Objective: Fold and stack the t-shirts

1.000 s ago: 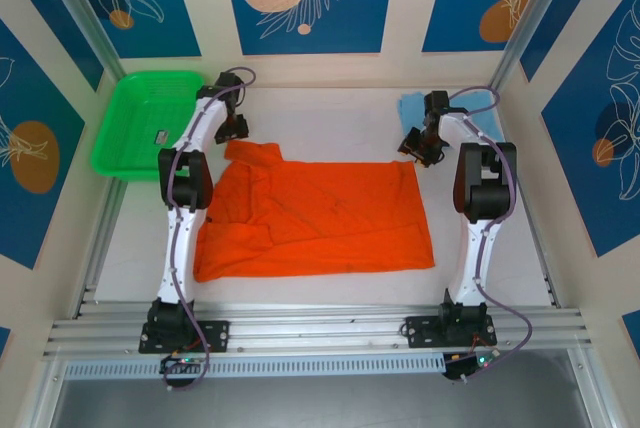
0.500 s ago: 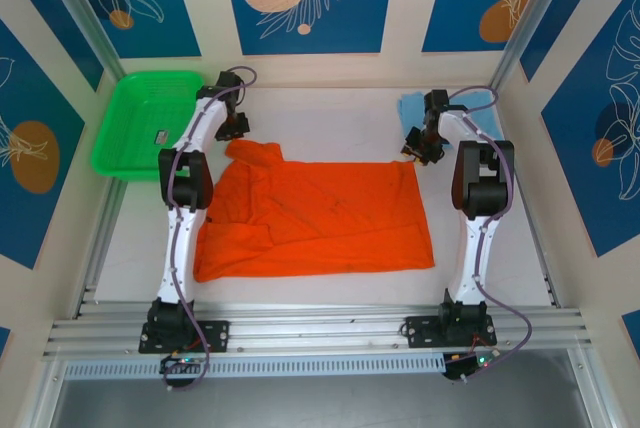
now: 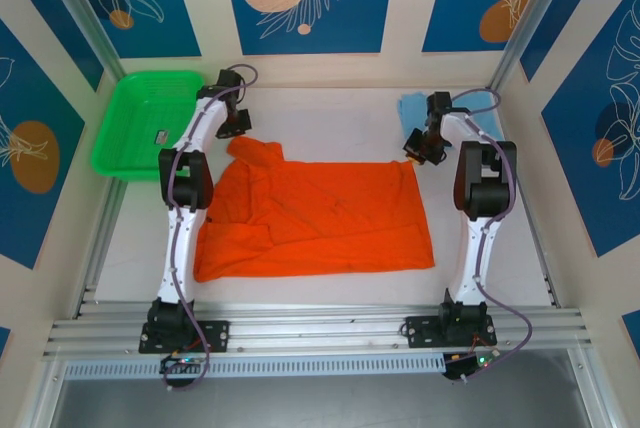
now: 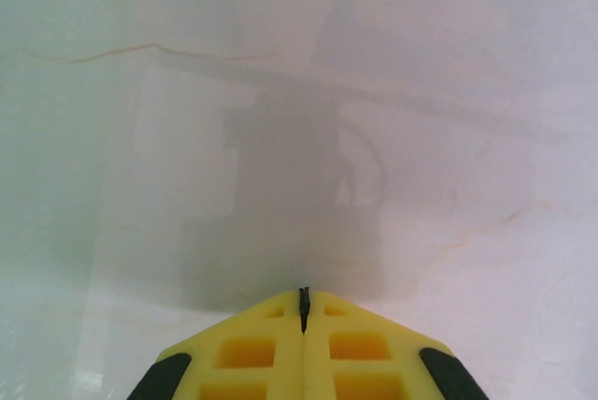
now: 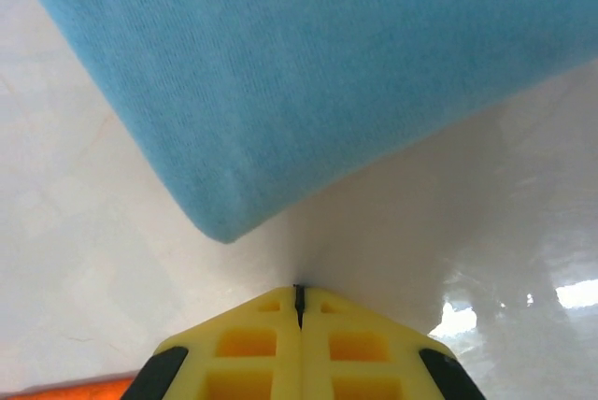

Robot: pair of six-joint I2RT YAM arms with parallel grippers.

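The orange t-shirt (image 3: 320,213) lies spread out across the middle of the white table. A sliver of the orange t-shirt (image 5: 65,389) shows at the bottom left of the right wrist view. The light blue t-shirt (image 3: 412,106) sits folded at the back right, and its rounded corner (image 5: 308,73) lies just ahead of my right gripper (image 5: 299,292). That gripper (image 3: 414,144) is shut, with nothing between its yellow fingers, just beyond the orange shirt's far right corner. My left gripper (image 3: 238,124) is at the far left corner. The left gripper (image 4: 302,299) is shut on the edge of the orange shirt.
A bright green basket (image 3: 112,143) stands at the back left, beside the left arm. Metal frame posts rise at both back corners. The table's near edge is a rail (image 3: 320,328) that carries both arm bases.
Both grippers have gone from partly open to shut. The arms have shifted only slightly toward the back, and the orange shirt's far left part has been drawn slightly toward the back and right.
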